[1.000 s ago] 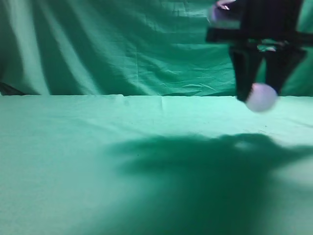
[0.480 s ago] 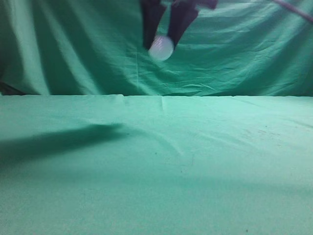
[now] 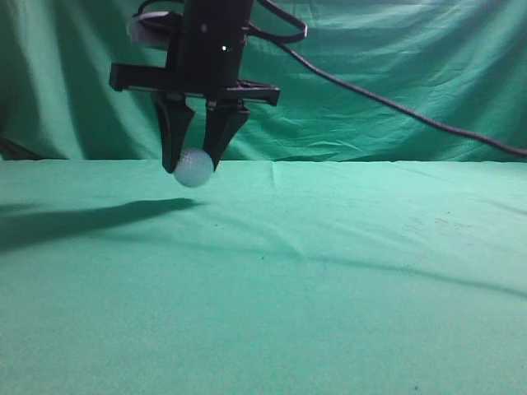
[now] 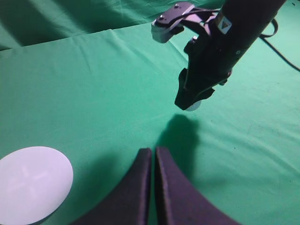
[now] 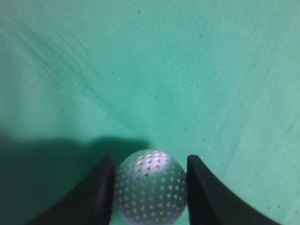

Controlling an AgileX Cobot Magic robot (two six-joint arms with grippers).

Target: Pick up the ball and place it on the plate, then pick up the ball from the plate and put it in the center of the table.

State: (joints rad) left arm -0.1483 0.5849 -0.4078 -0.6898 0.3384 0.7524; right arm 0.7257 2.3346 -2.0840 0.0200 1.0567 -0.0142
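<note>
The white dimpled ball (image 3: 193, 167) is held between the black fingers of my right gripper (image 3: 194, 161), a little above the teal-green table (image 3: 346, 288). The right wrist view shows the ball (image 5: 150, 185) clamped between both fingers of that gripper (image 5: 150, 158), with its shadow on the cloth below. The left wrist view shows the right arm with the ball (image 4: 194, 105) at its tips, and a white round plate (image 4: 33, 183) on the cloth at lower left. My left gripper (image 4: 153, 151) is shut and empty, above the cloth to the right of the plate.
A darker green backdrop drape (image 3: 370, 74) hangs behind the table's far edge. A black cable (image 3: 395, 107) runs from the right arm off to the right. The plate is out of the exterior view.
My right gripper has carried the ball from the right side across to the left of the middle, rising high and then coming down close to the table.
</note>
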